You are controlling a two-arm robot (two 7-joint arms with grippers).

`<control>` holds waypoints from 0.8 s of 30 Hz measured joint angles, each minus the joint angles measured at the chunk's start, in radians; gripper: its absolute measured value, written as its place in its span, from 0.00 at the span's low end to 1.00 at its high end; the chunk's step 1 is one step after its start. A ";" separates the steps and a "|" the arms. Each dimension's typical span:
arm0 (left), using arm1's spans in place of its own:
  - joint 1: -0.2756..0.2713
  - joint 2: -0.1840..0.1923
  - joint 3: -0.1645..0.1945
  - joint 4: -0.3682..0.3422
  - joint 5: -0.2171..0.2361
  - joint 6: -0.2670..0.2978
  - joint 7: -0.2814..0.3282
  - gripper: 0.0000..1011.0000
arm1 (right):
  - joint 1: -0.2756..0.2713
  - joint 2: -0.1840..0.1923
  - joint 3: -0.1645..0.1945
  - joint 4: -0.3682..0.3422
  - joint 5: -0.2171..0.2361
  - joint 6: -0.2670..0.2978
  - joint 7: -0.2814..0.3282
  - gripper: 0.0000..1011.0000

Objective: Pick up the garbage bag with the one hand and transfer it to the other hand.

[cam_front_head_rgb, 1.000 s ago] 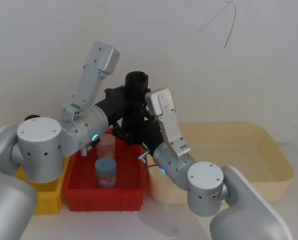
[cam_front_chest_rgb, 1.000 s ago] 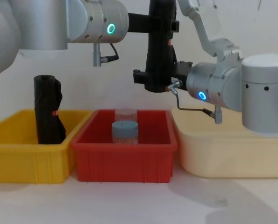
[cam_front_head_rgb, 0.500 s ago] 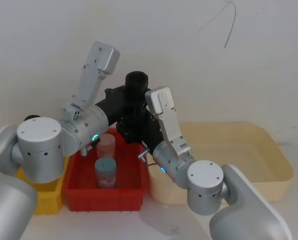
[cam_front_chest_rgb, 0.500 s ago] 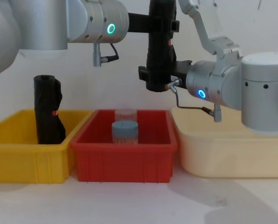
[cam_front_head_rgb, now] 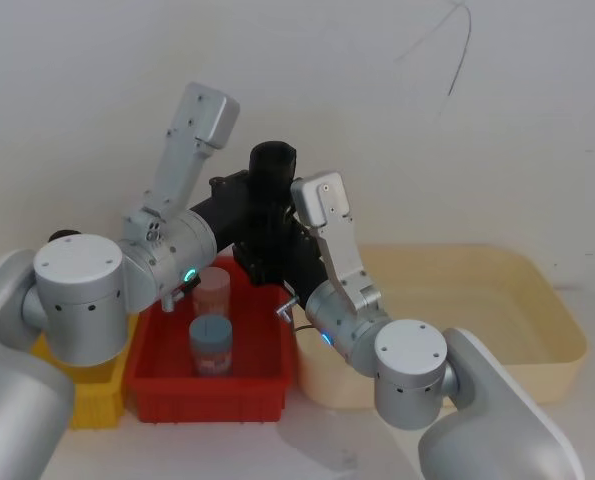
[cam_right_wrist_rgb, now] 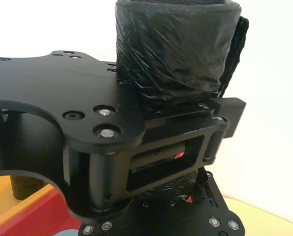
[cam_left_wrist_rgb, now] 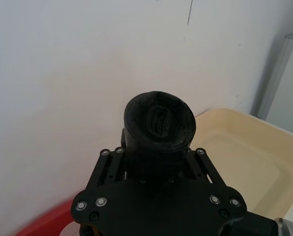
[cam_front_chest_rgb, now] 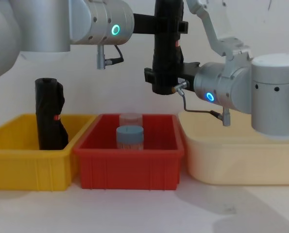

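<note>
Having closed, the other hand [cam_front_chest_rgb: 162, 80] seemingly grips the garbage bag [cam_front_chest_rgb: 164, 51].

Garbage bag [cam_front_chest_rgb: 165, 48] above middle bin [cam_front_chest_rgb: 129, 167] (upright)

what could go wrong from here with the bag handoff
1. The right pincer is at the very bottom of the tall garbage bag. If the left pincer near its top lets go, the roll may tip or slip out.
2. The roll hangs roughly over the red bin, so a drop could hit the two jars there.
</note>
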 joint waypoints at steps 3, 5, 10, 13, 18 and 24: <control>0.000 0.000 0.000 0.000 0.000 0.000 0.000 0.54 | -0.006 0.000 0.006 -0.010 0.002 0.005 0.000 0.56; 0.000 0.000 0.000 0.000 0.000 0.000 0.000 0.57 | -0.010 0.000 0.010 -0.016 0.004 0.011 -0.002 0.56; 0.000 0.000 0.000 0.000 0.000 0.000 0.000 0.73 | -0.027 -0.005 0.033 -0.040 0.015 0.038 -0.024 0.56; 0.002 0.002 0.000 -0.005 -0.001 0.001 0.000 0.82 | -0.036 -0.008 0.052 -0.056 0.022 0.056 -0.041 0.56; 0.010 0.014 -0.006 -0.026 -0.010 0.008 -0.006 0.96 | -0.051 -0.008 0.081 -0.078 0.030 0.084 -0.070 0.56; 0.023 0.041 -0.014 -0.061 -0.027 0.024 -0.027 0.99 | -0.073 0.004 0.134 -0.111 0.040 0.132 -0.114 0.56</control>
